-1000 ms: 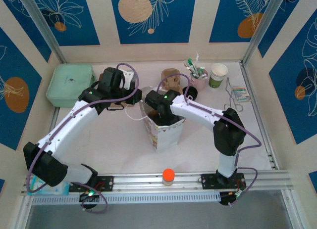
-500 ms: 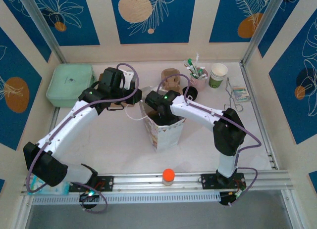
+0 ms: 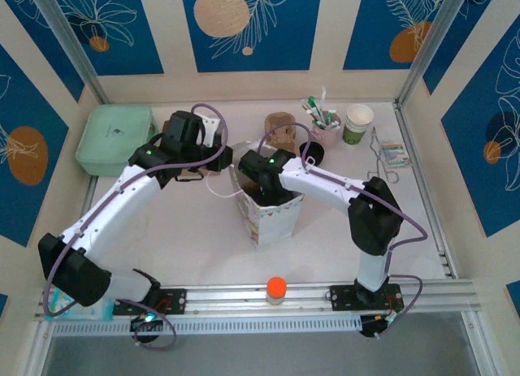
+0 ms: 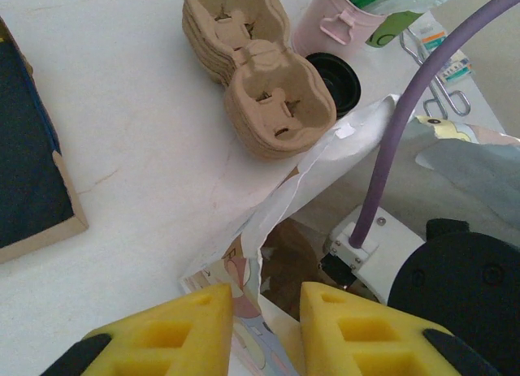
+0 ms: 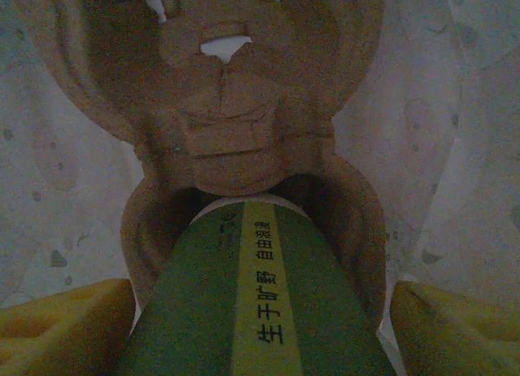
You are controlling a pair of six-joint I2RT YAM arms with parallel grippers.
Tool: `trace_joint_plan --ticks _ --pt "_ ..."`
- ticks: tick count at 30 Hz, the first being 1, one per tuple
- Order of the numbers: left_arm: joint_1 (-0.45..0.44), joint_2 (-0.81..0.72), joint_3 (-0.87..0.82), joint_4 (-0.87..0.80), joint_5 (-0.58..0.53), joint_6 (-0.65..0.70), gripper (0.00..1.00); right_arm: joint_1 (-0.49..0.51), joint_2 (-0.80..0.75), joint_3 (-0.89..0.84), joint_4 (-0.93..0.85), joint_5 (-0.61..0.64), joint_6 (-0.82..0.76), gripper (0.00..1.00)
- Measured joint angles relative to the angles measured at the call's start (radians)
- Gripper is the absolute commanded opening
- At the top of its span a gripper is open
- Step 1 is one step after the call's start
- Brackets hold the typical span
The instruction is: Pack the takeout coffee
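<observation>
Little has changed over the last second. The right arm's elbow sits in the same place in the top view. The left arm, the paper bag [image 3: 272, 218] and everything round it lie as they did.

The left pincer [image 4: 264, 311] is partly open at the bag's white rim, with a clear gap between its yellow fingers [image 4: 179, 331]. It just hovers at the bag's left edge.

The right arm reaches down into the bag from the right. Its pincer [image 5: 260, 331] stands wide, with a yellow pad on each side of the takeout coffee [image 5: 252, 270]. The pads sit right at the cup's flanks, so it looks gripped.

The cup's green band with its pale stripe of printed characters faces the wrist camera. Its far end sits in a round pocket of a brown pulp carrier [image 5: 236, 140], which lies inside the bag with the dim paper walls around it.

On the desk [image 3: 179, 222] behind the bag stands a stack of pulp carriers [image 4: 260, 84]. Just beside it are a round black lid [image 4: 337, 79] and a pink mug [image 3: 327, 132]. A lidless white-and-green cup [image 3: 357, 123] stands further right. A pale green box [image 3: 115, 138] rests at the far left.
</observation>
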Motion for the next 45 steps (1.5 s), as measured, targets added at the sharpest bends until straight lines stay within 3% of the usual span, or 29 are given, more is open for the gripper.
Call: trace_joint_plan --ticks 45 --pt "-0.008 0.000 0.004 0.000 -0.004 0.000 0.28 -0.026 0.031 -0.044 0.045 -0.036 0.000 0.49"
